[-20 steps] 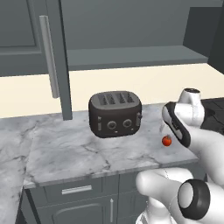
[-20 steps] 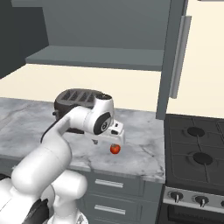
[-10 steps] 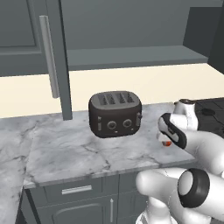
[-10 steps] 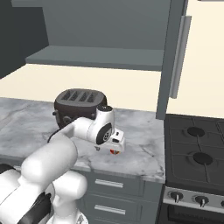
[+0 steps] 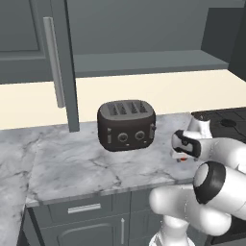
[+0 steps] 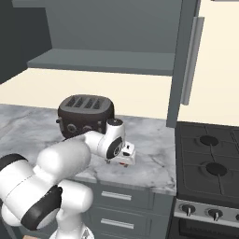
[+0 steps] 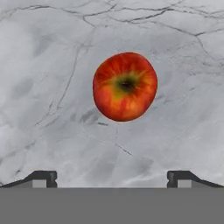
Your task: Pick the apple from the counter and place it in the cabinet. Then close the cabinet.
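Claw (image 7: 112, 178) is spread wide, pointing straight down short of the apple (image 7: 125, 86), which sits loose on the marble tabletop (image 7: 52, 109), stem dimple facing up. From the base cameras it's right of the black toaster (image 5: 126, 125), near the stovetop (image 6: 210, 163).

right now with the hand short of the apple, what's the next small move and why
Probably move the hand forward over the apple, then lower it straight down until the jaws straddle it, then close. In the hand view the apple lies on the counter ahead of the gripper, roughly centred, slightly toward the right fingertip, and the jaws stand wide open with nothing between them, so a small sideways trim may help.
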